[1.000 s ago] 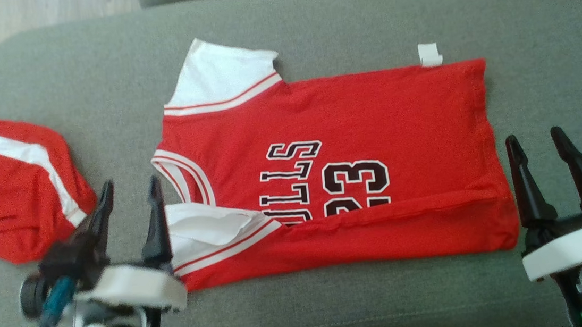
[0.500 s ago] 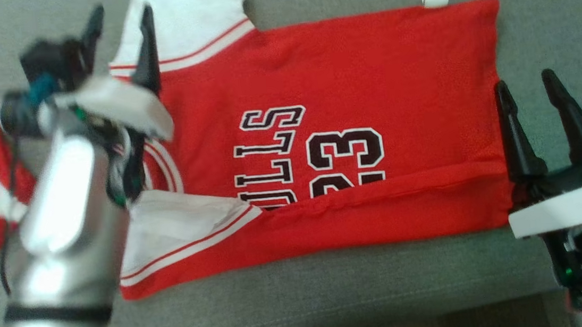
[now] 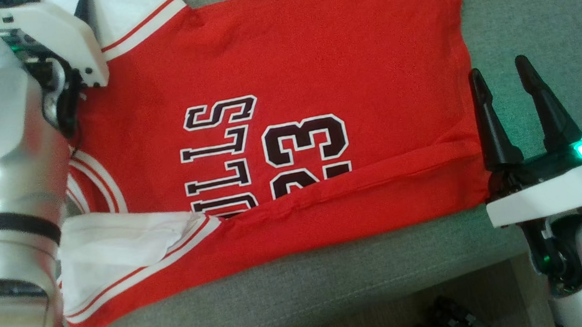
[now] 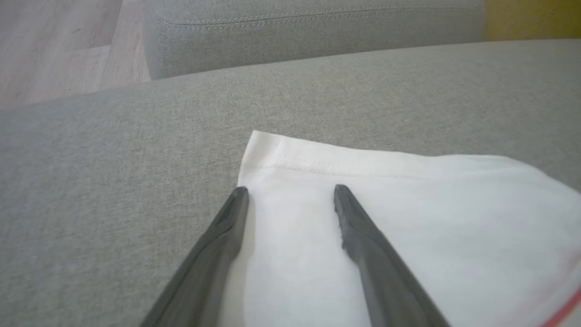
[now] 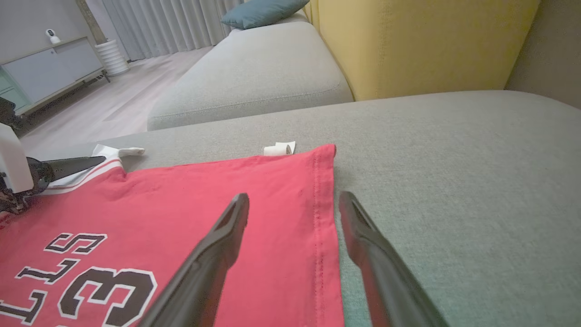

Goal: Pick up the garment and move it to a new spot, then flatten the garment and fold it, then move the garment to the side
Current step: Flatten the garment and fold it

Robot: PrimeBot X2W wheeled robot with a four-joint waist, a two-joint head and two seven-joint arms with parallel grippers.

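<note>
The garment (image 3: 313,60) is a red jersey with white sleeves and black "23" lettering, lying spread on the grey sofa cushion (image 3: 532,6); its near long edge is folded over itself. My left arm reaches to its far left corner. In the left wrist view my left gripper (image 4: 290,193) stands open just above the far white sleeve (image 4: 431,204), one finger at the sleeve's edge, nothing pinched. My right gripper (image 3: 498,70) is open beside the hem on the right; the right wrist view shows the gripper (image 5: 294,198) astride the hem of the garment (image 5: 181,195), above it.
A small white tag (image 5: 279,148) sticks out at the garment's far hem corner. A yellow backrest (image 5: 431,41) and another grey cushion (image 5: 254,77) lie beyond. The cushion's front edge and something dark on the floor (image 3: 445,319) show below the garment.
The head camera has tilted down and shifted, so the other red garment on the left is out of view. My left arm has reached forward to the far white sleeve. The right gripper stays by the hem.
</note>
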